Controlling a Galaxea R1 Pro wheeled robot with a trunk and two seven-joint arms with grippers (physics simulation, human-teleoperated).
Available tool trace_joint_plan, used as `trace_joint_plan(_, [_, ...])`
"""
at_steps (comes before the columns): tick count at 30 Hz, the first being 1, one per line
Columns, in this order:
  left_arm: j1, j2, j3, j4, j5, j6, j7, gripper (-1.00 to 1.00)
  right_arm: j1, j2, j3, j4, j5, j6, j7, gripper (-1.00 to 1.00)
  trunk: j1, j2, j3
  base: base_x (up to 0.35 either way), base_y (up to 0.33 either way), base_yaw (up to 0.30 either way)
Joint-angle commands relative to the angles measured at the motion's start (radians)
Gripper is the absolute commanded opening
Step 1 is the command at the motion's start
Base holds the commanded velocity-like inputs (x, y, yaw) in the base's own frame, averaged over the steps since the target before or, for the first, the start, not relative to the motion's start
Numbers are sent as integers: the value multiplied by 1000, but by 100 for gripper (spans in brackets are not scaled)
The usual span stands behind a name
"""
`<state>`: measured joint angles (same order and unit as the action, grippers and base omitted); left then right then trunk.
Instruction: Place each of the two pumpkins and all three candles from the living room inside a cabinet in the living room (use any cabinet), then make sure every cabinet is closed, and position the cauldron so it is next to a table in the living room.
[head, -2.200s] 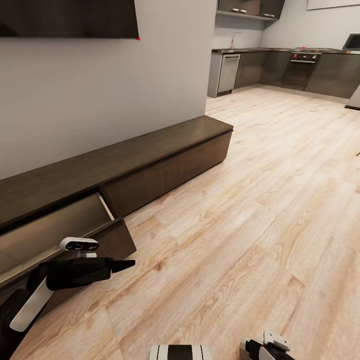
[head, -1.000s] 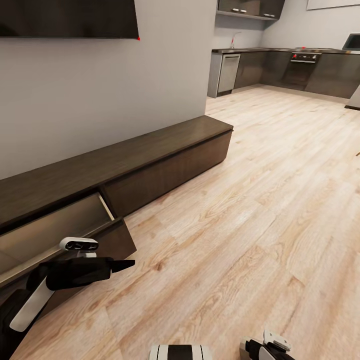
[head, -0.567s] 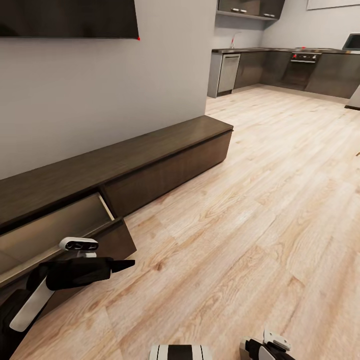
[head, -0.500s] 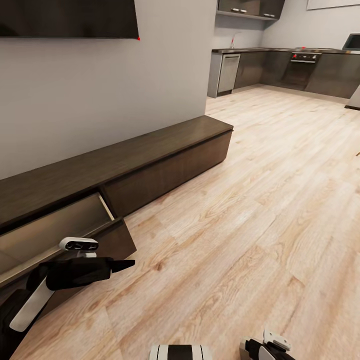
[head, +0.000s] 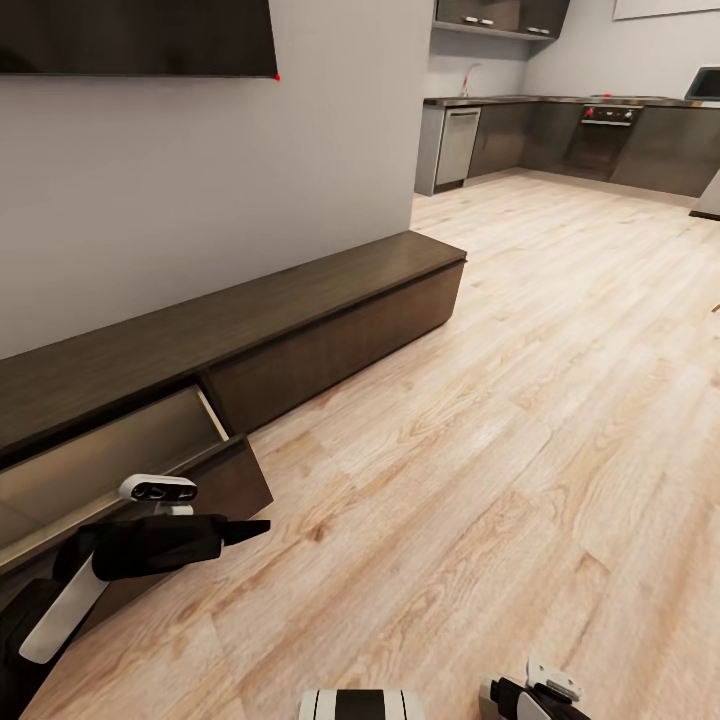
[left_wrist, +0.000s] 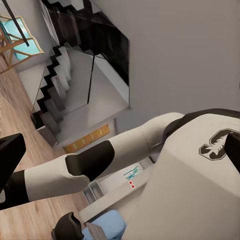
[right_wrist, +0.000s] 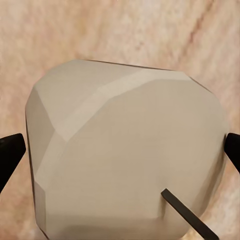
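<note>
The long dark brown cabinet (head: 330, 300) runs along the wall at left in the head view. Its nearest pull-out front (head: 225, 482) is tipped open, showing a pale beige inside (head: 100, 455) in which I see nothing. My left gripper (head: 250, 527) hovers just before that open front, and the left wrist view shows its fingers (left_wrist: 10, 165) spread wide with nothing between them. In the right wrist view a stubby grey-beige candle (right_wrist: 125, 155) with a dark wick sits between the fingers of my right gripper (right_wrist: 120, 150), above wooden floor. Pumpkins, cauldron and table are out of view.
A dark TV (head: 140, 40) hangs on the grey wall above the cabinet. Light wooden floor (head: 500, 400) stretches right and back to a kitchen with dark counters and an oven (head: 600, 130). My right arm (head: 535, 695) and base (head: 360, 703) show at the bottom edge.
</note>
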<state>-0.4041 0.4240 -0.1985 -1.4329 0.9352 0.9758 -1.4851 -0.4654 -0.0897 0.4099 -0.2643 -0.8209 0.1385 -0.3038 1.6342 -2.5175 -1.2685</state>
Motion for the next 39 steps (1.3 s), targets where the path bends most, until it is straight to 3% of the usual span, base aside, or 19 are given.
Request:
trace_joint_plan(1, [-1, 1, -2, 0, 4, 11, -2, 100, 1, -1, 7, -4, -21, 5, 81, -100, 0, 0, -1, 0, 0, 0])
trace_joint_plan(28, [-1, 1, -2, 0, 2, 11, -2, 100, 1, -1, 7, -4, -21, 5, 81, -100, 0, 0, -1, 0, 0, 0])
trace_joint_plan(32, [-1, 1, -2, 0, 3, 11, -3, 100, 1, -1, 7, -4, -21, 5, 81, -100, -2, 1, 15, 0, 0, 0])
trace_joint_plan(39, [-1, 1, -2, 0, 2, 11, -2, 100, 1, -1, 7, -4, -21, 5, 81, -100, -2, 1, 15, 0, 0, 0])
